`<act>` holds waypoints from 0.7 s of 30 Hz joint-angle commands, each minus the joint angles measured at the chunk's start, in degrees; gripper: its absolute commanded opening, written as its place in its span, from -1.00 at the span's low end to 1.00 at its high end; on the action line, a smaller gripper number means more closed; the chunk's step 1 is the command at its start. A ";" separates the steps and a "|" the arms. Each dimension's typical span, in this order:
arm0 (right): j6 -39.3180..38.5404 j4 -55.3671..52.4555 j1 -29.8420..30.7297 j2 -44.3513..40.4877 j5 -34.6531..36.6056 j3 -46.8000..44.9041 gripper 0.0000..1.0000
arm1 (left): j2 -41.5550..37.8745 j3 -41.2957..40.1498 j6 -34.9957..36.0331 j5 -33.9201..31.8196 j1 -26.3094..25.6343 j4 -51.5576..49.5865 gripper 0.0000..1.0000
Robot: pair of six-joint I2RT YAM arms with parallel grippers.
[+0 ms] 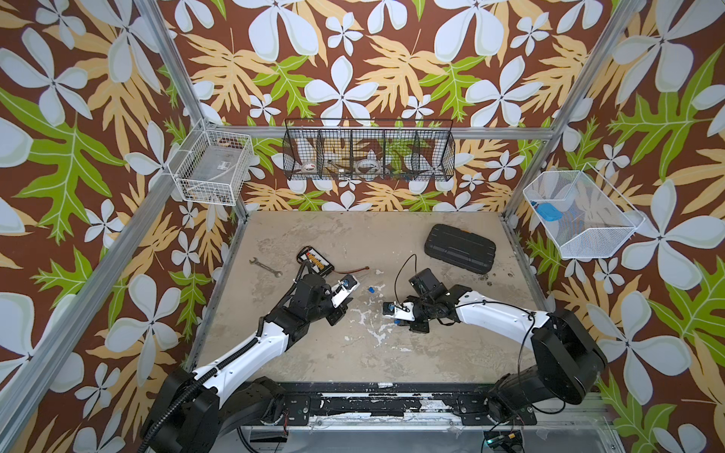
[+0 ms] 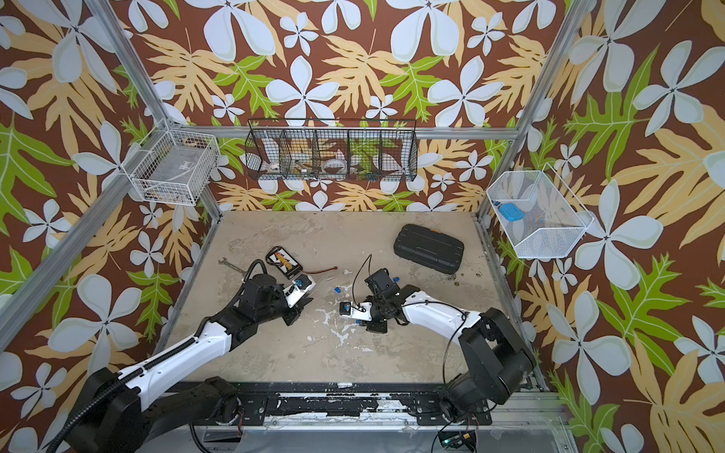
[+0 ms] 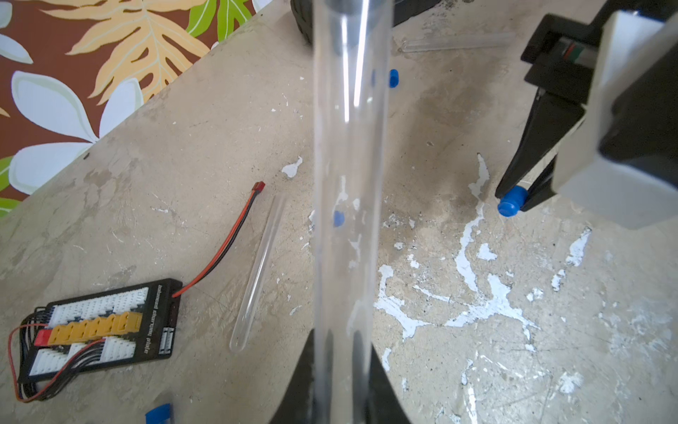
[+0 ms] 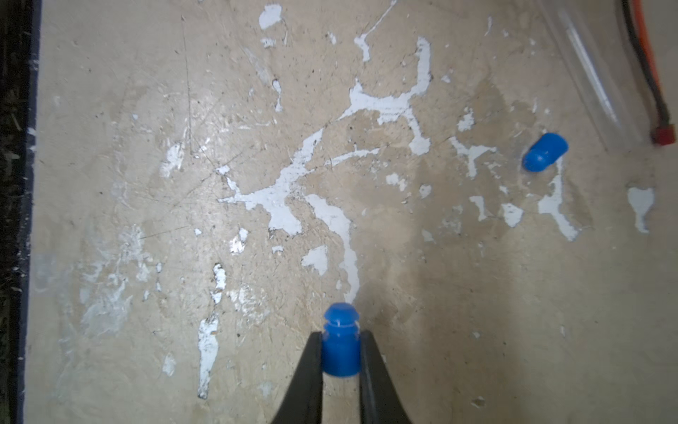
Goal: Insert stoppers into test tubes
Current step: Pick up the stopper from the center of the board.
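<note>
Two grips are set: your right gripper pinches a stopper, your left gripper clamps a tube. Align them on one axis before pushing; hold the tube steady.

four blue stoppers, three clear test tubes, one wrench, one black case, one charging board, three wire baskets.
</note>
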 commanded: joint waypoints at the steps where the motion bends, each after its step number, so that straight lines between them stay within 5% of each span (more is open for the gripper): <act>1: 3.91 -5.04 0.02 -2.52 -1.95 1.47 -0.69 | -0.06 0.56 4.15 1.65 -0.45 -1.58 -1.00; 9: 10.54 -10.79 0.03 -7.50 -4.15 5.68 -0.72 | 1.25 1.08 15.99 -2.16 -5.64 -6.69 -1.00; 21: 12.80 -15.67 0.66 -7.09 -5.39 13.45 -0.73 | 2.39 0.82 22.20 -9.58 -10.91 -6.75 -1.00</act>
